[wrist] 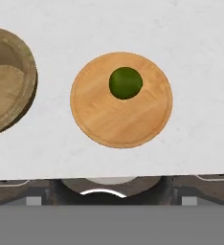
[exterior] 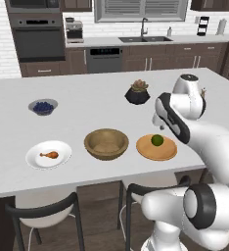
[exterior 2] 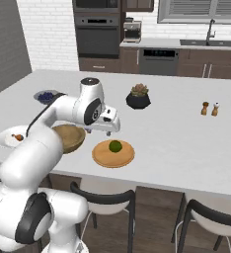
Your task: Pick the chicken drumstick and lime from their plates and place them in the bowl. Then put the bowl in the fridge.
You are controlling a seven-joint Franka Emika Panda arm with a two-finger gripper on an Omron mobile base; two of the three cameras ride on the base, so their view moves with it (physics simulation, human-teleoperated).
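Pincer [exterior 2: 106, 131] spread wide, gripping nothing, hovering above the lime [wrist: 126, 83] on the wooden plate [wrist: 104, 124]. Likely light, firm, round and prone to rolling. Best pinched across the widest middle, straight down.

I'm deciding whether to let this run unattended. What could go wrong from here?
The lime is round and lies loose on the flat wooden plate, so it might roll away from a slightly off-centre grasp. That plate sits near the counter edge, so a nudged lime could drop off. The drumstick is small and easy to mis-grip.
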